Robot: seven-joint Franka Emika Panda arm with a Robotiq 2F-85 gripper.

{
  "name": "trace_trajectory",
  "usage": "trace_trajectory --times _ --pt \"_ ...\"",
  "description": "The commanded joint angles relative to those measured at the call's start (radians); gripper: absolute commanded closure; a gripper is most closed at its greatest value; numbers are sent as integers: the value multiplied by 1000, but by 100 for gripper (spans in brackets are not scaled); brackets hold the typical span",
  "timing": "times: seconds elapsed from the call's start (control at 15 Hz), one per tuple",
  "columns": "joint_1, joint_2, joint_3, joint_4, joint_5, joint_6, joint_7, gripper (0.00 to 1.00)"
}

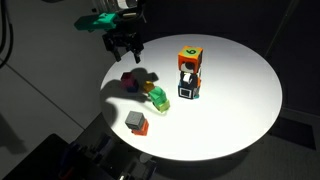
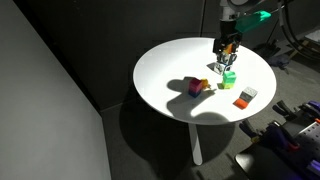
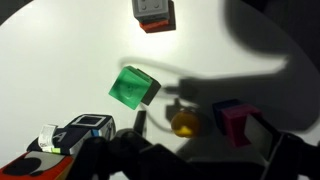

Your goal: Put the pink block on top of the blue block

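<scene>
I have the gripper [image 1: 124, 52] hanging in the air above the round white table [image 1: 240, 110]. Its two fingers are spread wide apart and there is nothing between them.

I take the green cube [image 3: 135, 87] as my reference, because it lies near the middle of the group. In the wrist view the pink block [image 3: 232, 122] is to the right of the green cube and a little lower, resting on a dark blue block. A small yellow round thing [image 3: 184, 123] lies between the two, just beside the pink block.

In an exterior view the pink block [image 1: 130, 80] is to the left of the green cube [image 1: 158, 97] and near to it. The gripper is above and slightly behind the block and does not touch it. The orange-red cube with a grey cube on top [image 1: 137, 122] lies apart from the green cube, toward the near edge of the table.

On the other side of the green cube stands a small stack [image 1: 188, 72], with a dark blue cube with a white outline at the bottom, a black-and-white patterned one in the middle and an orange block [image 1: 189, 55] on top. There is no plain blue block there.
</scene>
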Motion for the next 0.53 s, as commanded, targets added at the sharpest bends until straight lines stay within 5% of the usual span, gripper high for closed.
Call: trace_trajectory --times 0.0,0.47 --pt "-18 -92 10 -71 -14 -9 30 0" --pt "-32 -126 19 -100 -1 -1 5 0"
